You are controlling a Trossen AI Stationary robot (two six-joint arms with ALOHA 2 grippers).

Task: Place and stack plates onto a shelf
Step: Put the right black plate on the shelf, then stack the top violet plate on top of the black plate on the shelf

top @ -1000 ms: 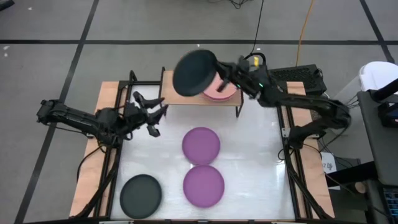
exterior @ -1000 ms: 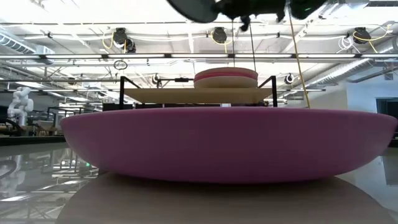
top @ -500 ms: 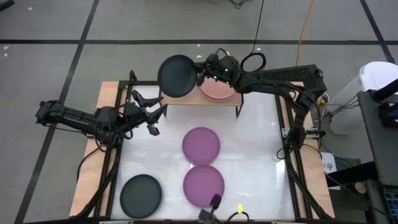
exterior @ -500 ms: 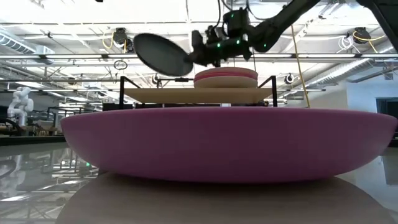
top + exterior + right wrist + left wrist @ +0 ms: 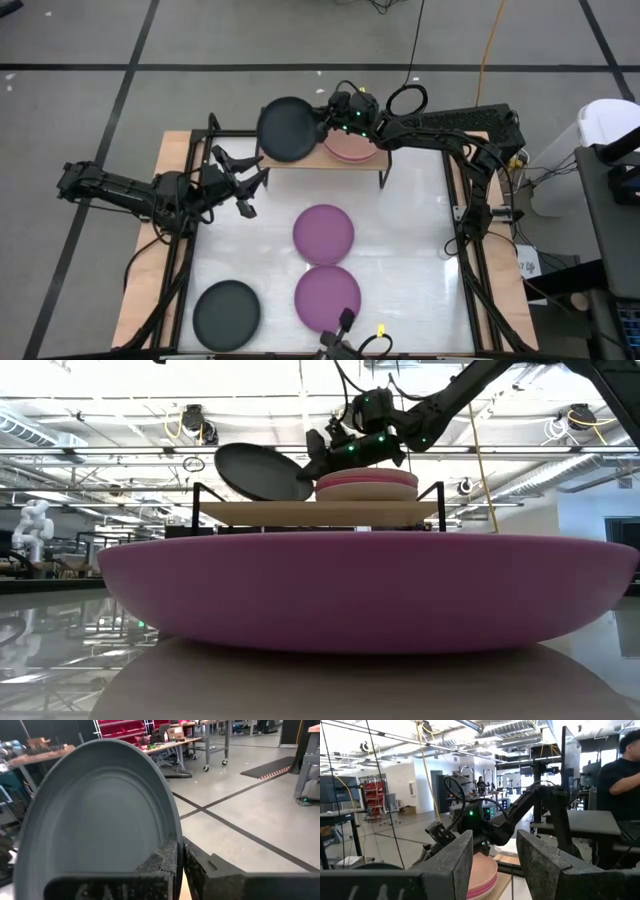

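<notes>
A white table (image 5: pixel 400 230) seen from above, with a low wooden shelf (image 5: pixel 300 163) along its far edge. The right gripper (image 5: pixel 322 122) reaches over the shelf, its fingers clamped on the rim of a black plate (image 5: pixel 287 129). That plate hangs tilted above the shelf's left half, not resting on the board. On the shelf's right half sits a small pink stack (image 5: pixel 352 148). The left gripper (image 5: pixel 245 180) hovers near the shelf's left end, fingers spread and holding nothing. Two purple plates (image 5: pixel 323 233) lie mid-table, one nearer the front (image 5: pixel 328 297). A second black plate (image 5: pixel 226 312) lies at the front left.
</notes>
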